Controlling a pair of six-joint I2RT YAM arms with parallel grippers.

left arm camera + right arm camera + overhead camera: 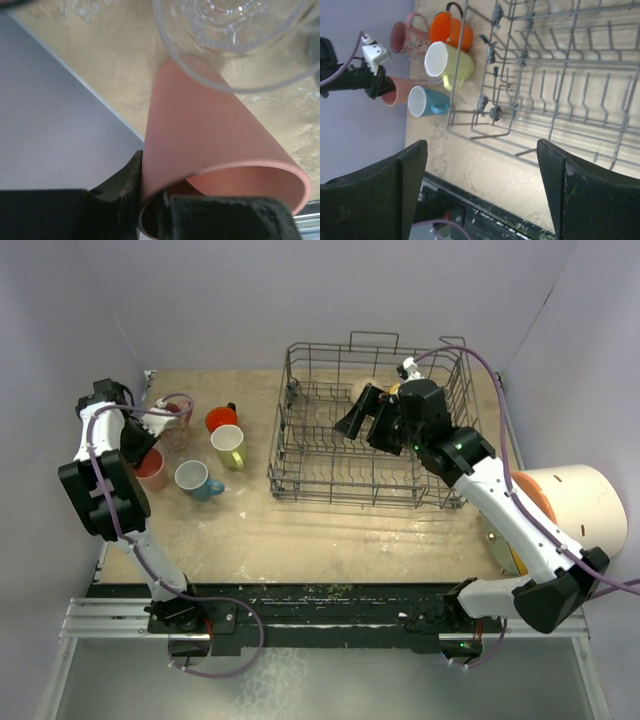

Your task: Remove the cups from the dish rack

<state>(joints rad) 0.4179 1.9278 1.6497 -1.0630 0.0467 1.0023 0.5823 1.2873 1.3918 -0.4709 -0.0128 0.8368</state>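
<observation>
— The cups [229, 445], where do they stand?
— Several on the bench [300, 530], left of the grey wire dish rack [370, 455]. The left fingers [125, 185] clench the rim of the pink tapered tumbler [210, 130], beside a clear glass [235, 30].
— And the right fingers [580, 190]?
— Spread wide, empty, above the rack floor.

Pale lilac walls [300, 300] around three sides of a scuffed tan tabletop [300, 530], under even light
</observation>
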